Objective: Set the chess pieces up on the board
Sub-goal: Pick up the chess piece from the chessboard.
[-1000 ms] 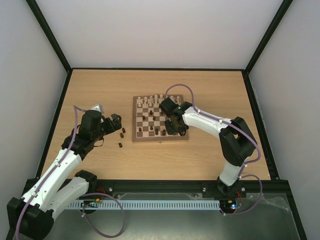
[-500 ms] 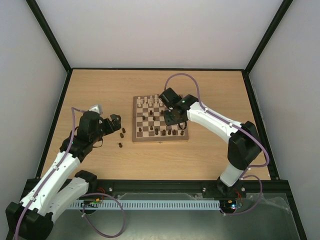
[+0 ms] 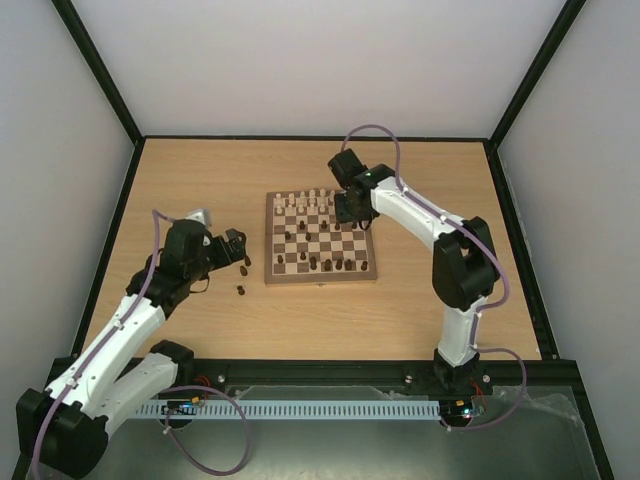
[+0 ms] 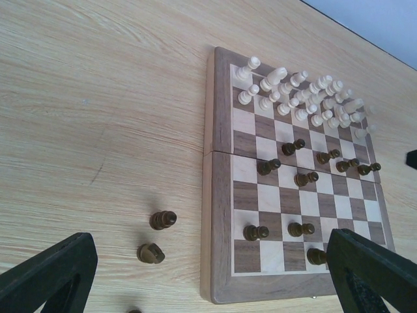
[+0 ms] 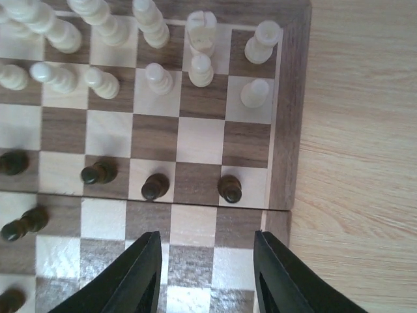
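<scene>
Risk no. 1 is sitting w/ the right tool (image 5: 207, 251): its fingers (image 5: 140, 274) are standing spread, gripping nothing, hovering over the chessboard (image 4: 221, 117) near its 2 o'clock corner. Here the cream pieces (image 5: 201, 68) are crowding two rows along the 12 o'clock edge, packed close. A line of dark pawns (image 5: 229, 188) is standing just toward 6 o'clock of them. Any drop into this zone is prob. risking a finger clipping a neighbour. These figures are tiny & turned, so one nudge is likely tipping a piece into the next, or rolling it off the 3 o'clock rim onto the counter (image 3: 200, 180).

Risk no. 2: other dark pieces (image 4: 306, 177) are sitting scattered across the mid ranks, w/ several more lined up near the 6 o'clock edge, so the dark side is looking approx. half done. Carrying one low across the board is inviting a sweep thru the rest.

Risk no. 3: the left tool (image 3: 236, 250) is gaping wide & empty off the board's 9 o'clock side, w/ stray dark pieces (image 4: 163, 220) lying on the counter just beside it. Can't tell if the nearer one is upright or on its side. A grip closing off-centre on a toppled round piece is likely squirting it away. Both arms reaching over the board together is also risking a bump.
</scene>
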Controlling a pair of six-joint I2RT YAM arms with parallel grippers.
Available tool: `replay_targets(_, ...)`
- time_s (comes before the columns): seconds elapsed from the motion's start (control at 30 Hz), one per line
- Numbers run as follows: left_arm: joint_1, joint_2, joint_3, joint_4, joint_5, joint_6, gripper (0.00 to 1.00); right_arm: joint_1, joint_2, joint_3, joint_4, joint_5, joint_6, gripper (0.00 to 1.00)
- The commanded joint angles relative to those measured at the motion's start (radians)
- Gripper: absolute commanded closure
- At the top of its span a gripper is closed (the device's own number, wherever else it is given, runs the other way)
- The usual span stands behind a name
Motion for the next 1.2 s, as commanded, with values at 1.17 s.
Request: replay_targets(1.17, 0.019, 0.006, 0.016, 0.026, 0.012, 0.025, 0.01, -0.078, 0.193, 0.037, 0.030, -0.068, -0.024, 0.85)
